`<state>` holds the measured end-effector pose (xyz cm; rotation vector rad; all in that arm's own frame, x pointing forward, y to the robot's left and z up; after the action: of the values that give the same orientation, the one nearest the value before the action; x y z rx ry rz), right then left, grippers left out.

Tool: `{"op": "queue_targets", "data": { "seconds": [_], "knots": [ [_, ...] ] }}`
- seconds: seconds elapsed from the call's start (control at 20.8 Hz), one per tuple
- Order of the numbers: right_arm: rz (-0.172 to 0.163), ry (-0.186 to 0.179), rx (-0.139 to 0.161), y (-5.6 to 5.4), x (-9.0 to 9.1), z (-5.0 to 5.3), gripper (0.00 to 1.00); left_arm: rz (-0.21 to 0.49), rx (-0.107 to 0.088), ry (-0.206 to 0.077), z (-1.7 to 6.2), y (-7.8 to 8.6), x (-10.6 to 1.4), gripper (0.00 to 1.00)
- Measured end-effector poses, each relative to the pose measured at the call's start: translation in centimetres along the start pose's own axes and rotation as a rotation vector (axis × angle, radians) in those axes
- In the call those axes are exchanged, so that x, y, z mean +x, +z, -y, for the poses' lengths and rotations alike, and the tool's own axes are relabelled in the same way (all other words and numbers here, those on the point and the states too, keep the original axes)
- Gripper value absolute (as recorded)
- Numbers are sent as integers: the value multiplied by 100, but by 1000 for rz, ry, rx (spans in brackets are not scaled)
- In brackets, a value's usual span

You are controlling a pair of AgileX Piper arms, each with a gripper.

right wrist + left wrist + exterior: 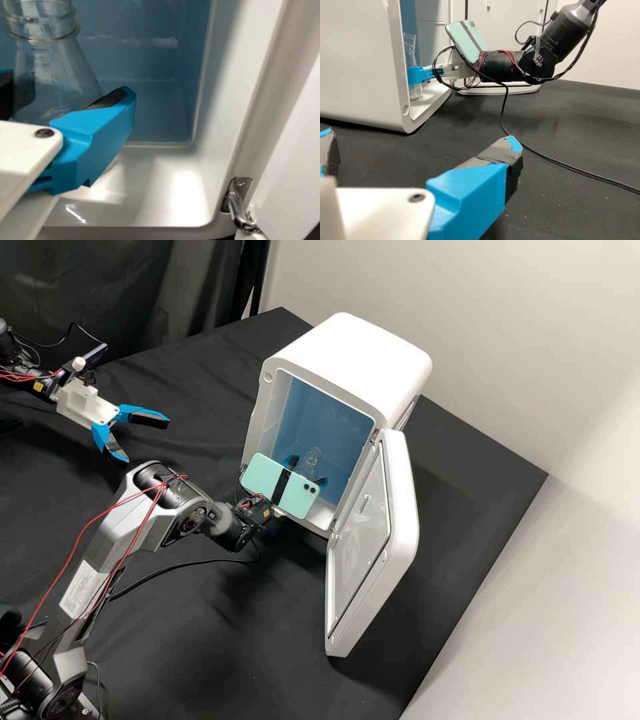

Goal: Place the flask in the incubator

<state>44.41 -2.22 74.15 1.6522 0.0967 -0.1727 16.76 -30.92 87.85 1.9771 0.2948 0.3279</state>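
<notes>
The door (pixel 393 520) stood wide open, and the right pincer (pixel 67 95) was inside the incubator (pixel 353 360), clenched on the body of the flask (pixel 45 60) low in the chamber. Placing was judged nearly done; the next move called for settling the flask, releasing it and backing straight out. Farther off, the left pincer (pixel 143 438) hung spread wide and empty over the worktop (pixel 220 613).

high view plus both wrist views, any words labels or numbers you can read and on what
Too small to read: print on the white sticker on the right arm.
No text to be seen on the incubator, its door, the mint phone or the flask.
</notes>
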Motion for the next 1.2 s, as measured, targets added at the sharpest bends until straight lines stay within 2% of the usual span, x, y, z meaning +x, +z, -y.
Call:
{"op": "queue_targets", "data": {
  "seconds": [0.87,0.91,1.2],
  "knots": [
    [-3,2,0,3,1,3,0,0,0,0,0,0,0,100],
    [-3,2,0,3,1,3,100,0,0,0,0,0,0,100],
    [2,-2,-1,22,4,19,100,0,0,0,0,0,0,100]
  ]
}}
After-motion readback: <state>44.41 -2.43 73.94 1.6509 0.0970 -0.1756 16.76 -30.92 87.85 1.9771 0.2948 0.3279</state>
